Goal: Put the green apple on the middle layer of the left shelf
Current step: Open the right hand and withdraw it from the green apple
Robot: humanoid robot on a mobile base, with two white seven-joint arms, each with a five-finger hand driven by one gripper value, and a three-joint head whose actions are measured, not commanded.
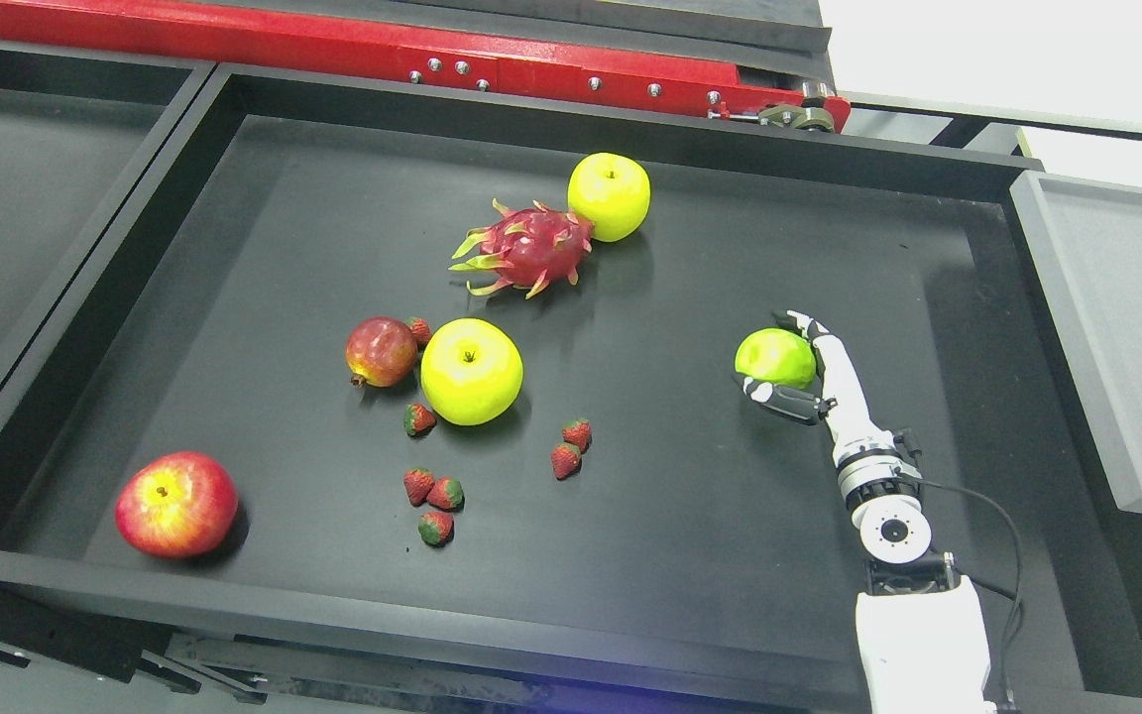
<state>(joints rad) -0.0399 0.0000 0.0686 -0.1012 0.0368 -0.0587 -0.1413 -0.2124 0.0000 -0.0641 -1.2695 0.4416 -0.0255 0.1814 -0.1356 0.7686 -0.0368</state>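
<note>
The green apple (774,357) lies in the right part of the big black tray (234,248). My right hand (797,365) reaches in from the lower right and is wrapped around the apple: its fingers (807,325) curl over the far right side and the thumb (779,397) presses under the near side. The apple looks to be resting on or just above the tray floor; I cannot tell which. My left arm does not show.
Two yellow-green apples (471,371) (610,195), a dragon fruit (528,248), a pomegranate (380,351), a red apple (176,503) and several strawberries (435,493) lie in the tray. A grey tray (1116,327) stands at the right, another black tray (26,198) at the left.
</note>
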